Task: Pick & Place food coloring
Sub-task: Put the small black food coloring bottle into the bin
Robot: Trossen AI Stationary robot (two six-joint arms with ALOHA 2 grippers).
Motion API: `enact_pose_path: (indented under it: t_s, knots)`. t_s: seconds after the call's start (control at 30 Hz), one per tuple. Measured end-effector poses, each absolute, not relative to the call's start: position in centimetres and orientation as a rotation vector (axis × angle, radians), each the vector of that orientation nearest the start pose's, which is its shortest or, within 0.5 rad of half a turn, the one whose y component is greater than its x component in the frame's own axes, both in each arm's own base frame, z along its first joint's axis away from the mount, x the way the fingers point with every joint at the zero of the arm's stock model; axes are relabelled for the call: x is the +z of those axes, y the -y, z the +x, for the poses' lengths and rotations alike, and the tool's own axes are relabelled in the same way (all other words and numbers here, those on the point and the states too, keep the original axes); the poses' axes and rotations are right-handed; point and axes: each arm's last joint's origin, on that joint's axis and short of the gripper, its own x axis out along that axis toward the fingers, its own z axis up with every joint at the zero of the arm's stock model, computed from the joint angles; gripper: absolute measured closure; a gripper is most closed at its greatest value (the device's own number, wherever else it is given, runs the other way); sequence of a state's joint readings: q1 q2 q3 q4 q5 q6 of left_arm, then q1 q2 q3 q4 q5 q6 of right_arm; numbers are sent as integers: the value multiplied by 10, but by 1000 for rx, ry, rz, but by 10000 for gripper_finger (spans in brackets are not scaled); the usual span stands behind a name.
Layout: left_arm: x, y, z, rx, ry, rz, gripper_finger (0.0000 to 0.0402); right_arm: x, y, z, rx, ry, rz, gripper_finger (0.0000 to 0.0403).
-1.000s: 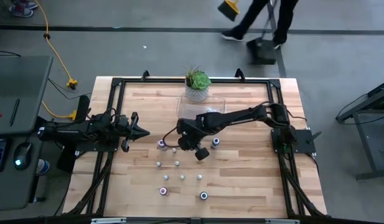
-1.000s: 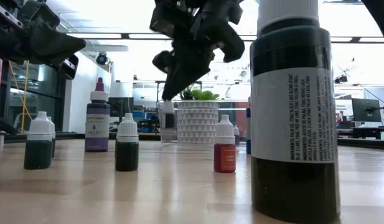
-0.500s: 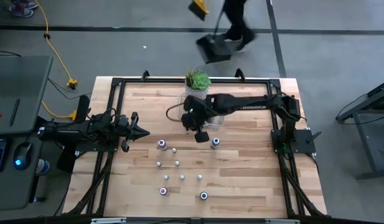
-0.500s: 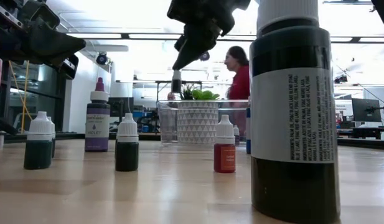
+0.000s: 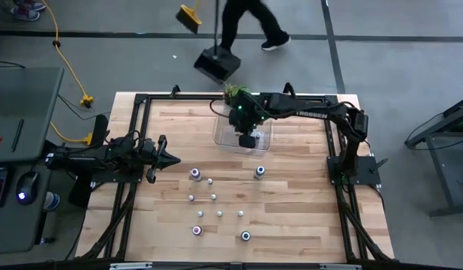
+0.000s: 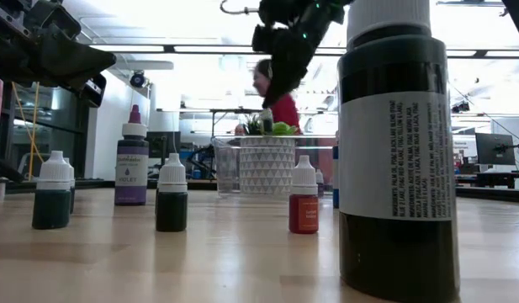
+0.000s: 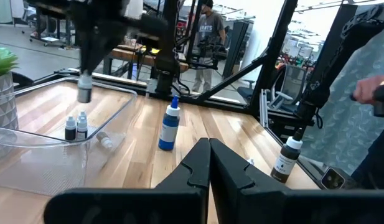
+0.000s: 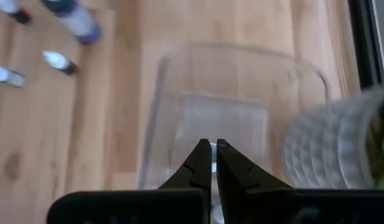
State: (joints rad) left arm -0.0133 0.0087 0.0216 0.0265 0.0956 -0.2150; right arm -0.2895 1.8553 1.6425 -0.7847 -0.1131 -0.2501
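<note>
Wooden tabletop (image 5: 291,202), read from the high view with 12 o'clock at the far edge. At 9 o'clock the left gripper (image 5: 168,157) waits clear of the work. Its fingers are pressed together on nothing and its arm is drawn back, which leaves the middle free for the other arm.

From the centre down toward 6 o'clock the loose food coloring bottles (image 5: 214,197) stand upright and apart from one another. A larger purple-topped bottle (image 5: 194,174) stands on their 9 o'clock side and a blue one (image 5: 259,172) on their 3 o'clock side. That spacing probably gives the fingers room to drop around one cap at a time.

At 12 o'clock lies the clear tray (image 5: 223,137), just in front of the potted plant (image 5: 237,96). Two small bottles (image 7: 76,127) stand inside it and a third (image 7: 104,140) lies on its side. The right gripper (image 5: 248,139) hangs directly over the tray, its fingers pinching a tiny bottle (image 7: 84,93) by the top so that it dangles upright. By my reckoning it is carried high so it can pass over the tray's wall before being lowered.
</note>
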Motion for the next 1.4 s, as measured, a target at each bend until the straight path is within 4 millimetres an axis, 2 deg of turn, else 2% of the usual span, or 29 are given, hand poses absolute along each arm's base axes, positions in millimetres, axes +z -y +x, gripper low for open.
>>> enact_pose_path:
  t_s: [0.2, 0.37, 0.77, 1.2, 1.4]
  knots:
    - [173, 4, 97, -113, 27, -213, 401, 261, 123, 373, -84, -1050, 59, 402]
    - [173, 4, 97, -113, 28, -213, 401, 249, 123, 363, -121, -1030, 94, 402]
    - [173, 4, 97, -113, 27, -213, 401, 230, 117, 320, -256, -1008, 167, 402]
    - [173, 4, 97, -113, 27, -213, 401, 207, 114, 311, -284, -1024, 229, 400]
    - [173, 4, 97, -113, 28, -213, 401, 206, 114, 312, -277, -1008, 231, 401]
